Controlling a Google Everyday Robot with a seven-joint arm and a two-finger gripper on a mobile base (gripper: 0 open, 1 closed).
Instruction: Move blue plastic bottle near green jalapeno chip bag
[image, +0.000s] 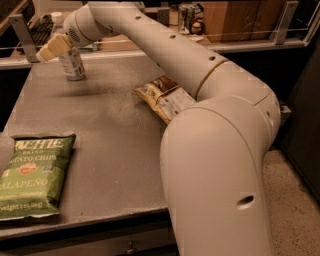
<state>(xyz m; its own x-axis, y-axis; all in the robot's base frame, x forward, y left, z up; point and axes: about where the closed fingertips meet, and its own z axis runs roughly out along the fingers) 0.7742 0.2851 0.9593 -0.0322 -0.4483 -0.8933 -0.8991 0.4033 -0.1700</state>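
Observation:
The blue plastic bottle (73, 65) stands upright at the far left of the grey table (110, 135); its label shows and its top is partly hidden by the arm. My gripper (54, 48) is at the bottle's upper left side, just below its neck. The green jalapeno chip bag (33, 175) lies flat at the near left corner of the table, far from the bottle.
A brown and cream chip bag with a white nutrition panel (161, 96) lies mid-table, partly behind my arm (210, 150). A metal rail (240, 46) runs along the table's far edge. Cans (189, 15) stand on the shelf behind.

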